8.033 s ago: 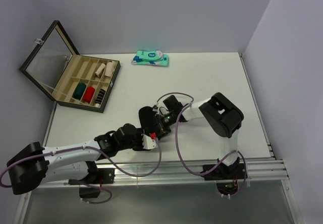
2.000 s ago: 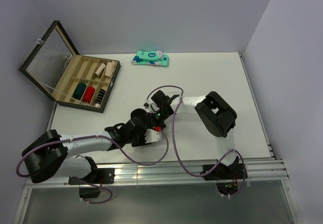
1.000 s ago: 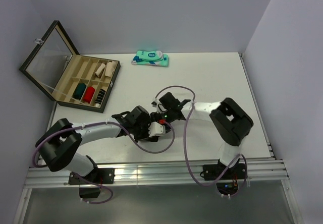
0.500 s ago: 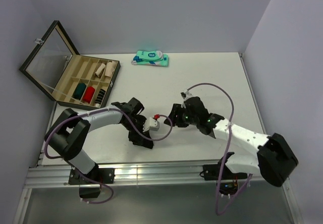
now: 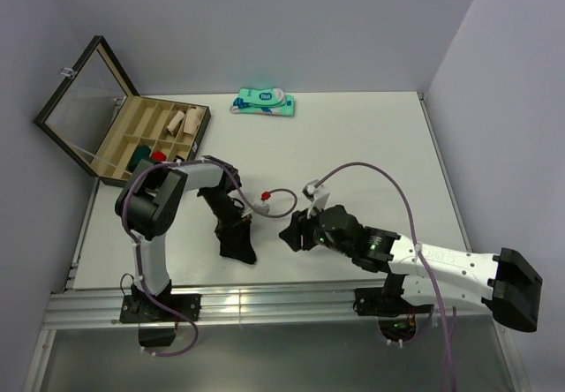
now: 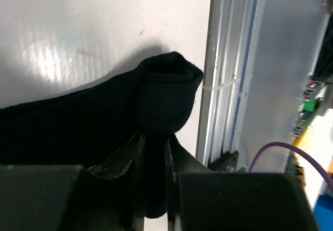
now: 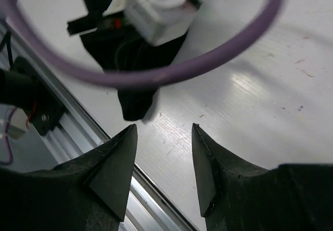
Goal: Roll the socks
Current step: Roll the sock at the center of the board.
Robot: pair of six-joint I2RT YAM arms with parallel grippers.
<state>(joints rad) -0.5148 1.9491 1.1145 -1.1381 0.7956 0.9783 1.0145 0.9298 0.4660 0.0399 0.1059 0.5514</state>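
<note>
Bright, even overhead light leaves soft glare on the white surface (image 6: 47, 54), a faint shadow beside the black sock (image 6: 166, 93), and the near cable (image 7: 156, 76) blurred.

We see the right gripper (image 7: 164, 129) with both fingers spread and nothing between them, above the white table (image 7: 270, 85). Beyond the fingertips a black sock (image 7: 136, 100) lies bunched beneath the left arm's white housing (image 7: 156, 7). A purple cable (image 7: 156, 76) arcs across. The aluminium rail (image 7: 70, 132) runs lower left.

no legible text, package (image 5: 264, 102) print unreadable
</note>
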